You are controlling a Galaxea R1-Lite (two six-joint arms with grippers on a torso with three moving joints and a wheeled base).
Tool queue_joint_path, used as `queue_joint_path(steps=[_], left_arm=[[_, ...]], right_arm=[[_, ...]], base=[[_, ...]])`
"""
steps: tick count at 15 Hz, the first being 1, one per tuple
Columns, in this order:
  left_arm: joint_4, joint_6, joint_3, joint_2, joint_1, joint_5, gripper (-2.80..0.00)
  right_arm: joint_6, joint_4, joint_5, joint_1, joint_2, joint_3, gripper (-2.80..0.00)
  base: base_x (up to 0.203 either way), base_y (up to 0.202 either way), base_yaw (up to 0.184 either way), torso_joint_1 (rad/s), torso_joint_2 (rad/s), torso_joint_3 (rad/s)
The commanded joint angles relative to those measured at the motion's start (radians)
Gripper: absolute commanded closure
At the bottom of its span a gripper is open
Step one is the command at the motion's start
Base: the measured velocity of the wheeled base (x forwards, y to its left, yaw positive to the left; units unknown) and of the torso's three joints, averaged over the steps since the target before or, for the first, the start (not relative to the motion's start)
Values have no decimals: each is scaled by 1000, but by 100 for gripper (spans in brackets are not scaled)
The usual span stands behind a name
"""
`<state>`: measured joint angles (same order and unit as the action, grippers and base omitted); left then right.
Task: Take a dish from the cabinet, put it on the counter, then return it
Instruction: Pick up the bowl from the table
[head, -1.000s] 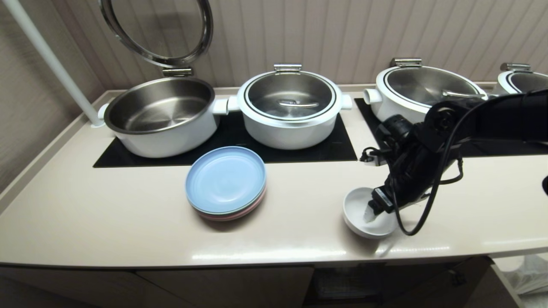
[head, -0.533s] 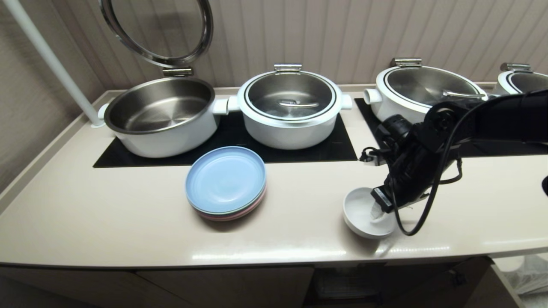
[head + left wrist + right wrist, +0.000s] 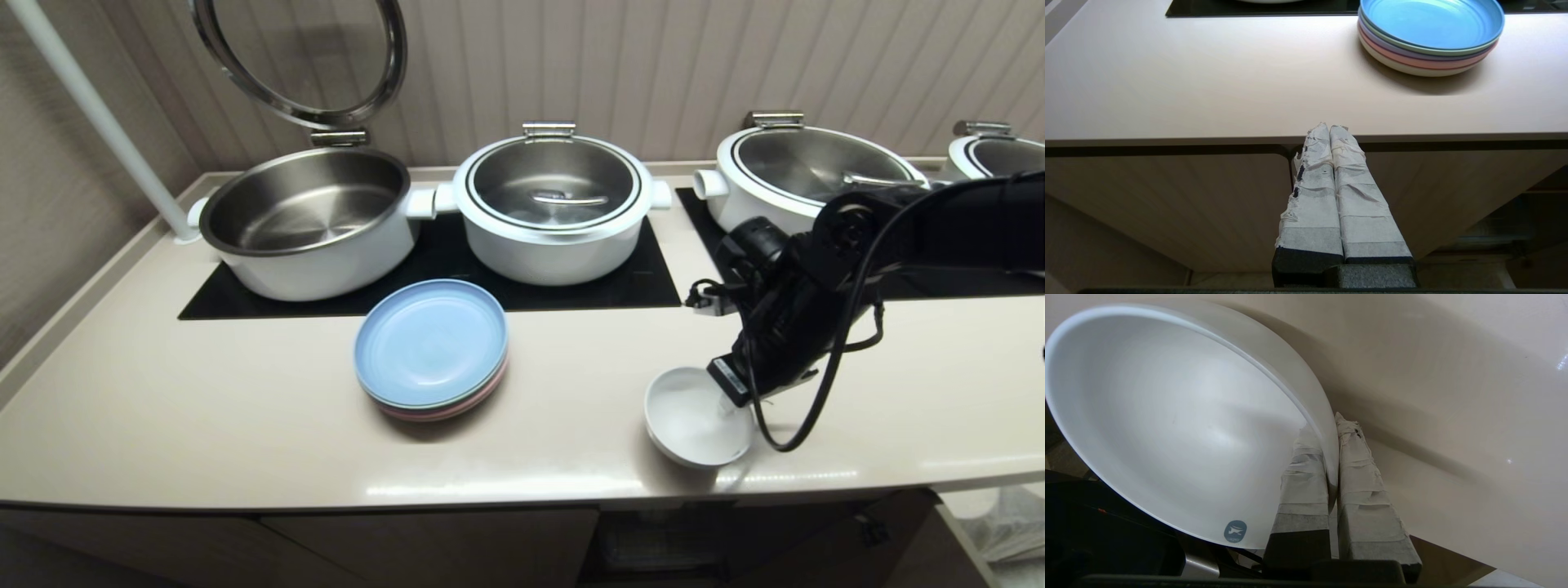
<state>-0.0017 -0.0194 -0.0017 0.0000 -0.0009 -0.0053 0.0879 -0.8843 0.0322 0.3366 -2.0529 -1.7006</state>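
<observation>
Since a second ago the right gripper [image 3: 1331,428] has clamped onto the dish [image 3: 692,416] rim, one finger inside, one outside; dish nudged slightly leftward, tilted, near the counter [image 3: 245,425] front edge. Open pot [image 3: 306,220] at back left: empty. Plate stack [image 3: 431,347] mid-counter. Left gripper [image 3: 1329,132] closed, empty, below the front edge.

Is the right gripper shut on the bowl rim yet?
Shut on it. In the right wrist view the right gripper pinches the bowl wall, one finger inside, the other outside.

White bowl [image 3: 690,416] tilted at the counter's [image 3: 245,425] front edge
</observation>
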Motion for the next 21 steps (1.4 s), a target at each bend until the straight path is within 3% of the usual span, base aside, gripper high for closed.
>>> queue_joint_path(steps=[1, 15, 21], left_arm=[[0, -1, 0, 0, 0, 0, 0], [0, -1, 0, 0, -1, 1, 0], [0, -1, 0, 0, 0, 0, 0]], right_arm=[[1, -9, -3, -1, 8, 4, 0], [-1, 7, -3, -3, 153, 87, 0], [-2, 235, -2, -5, 248, 269, 0]], base=[[0, 0, 0, 0, 0, 0], [0, 0, 0, 0, 0, 0], [0, 0, 0, 0, 0, 0]])
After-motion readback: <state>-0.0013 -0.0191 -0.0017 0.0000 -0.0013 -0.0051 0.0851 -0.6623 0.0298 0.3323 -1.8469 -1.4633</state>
